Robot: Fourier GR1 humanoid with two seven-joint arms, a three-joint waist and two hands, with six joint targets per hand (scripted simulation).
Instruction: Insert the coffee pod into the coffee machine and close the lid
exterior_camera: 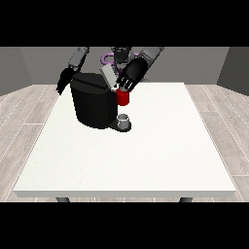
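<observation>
Black and boxy, the coffee machine point(94, 104) stands upright on the white table point(146, 155), its grey lid point(108, 76) tilted up. The hand at the view's right point(130, 75) reaches down beside the lid above a red thing at the machine point(123, 97); its grip cannot be told. The hand at the view's left point(63, 80) hangs beside the machine, fingers unclear. A grey thing point(123, 118) sits at the machine's base.

Grey arms, black robot hand point(131, 74)

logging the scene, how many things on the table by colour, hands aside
black: 1, the coffee machine
red: 1, a red thing at the machine
grey: 1, a grey thing at the machine's foot, maybe a cup
total: 3, on the table
</observation>
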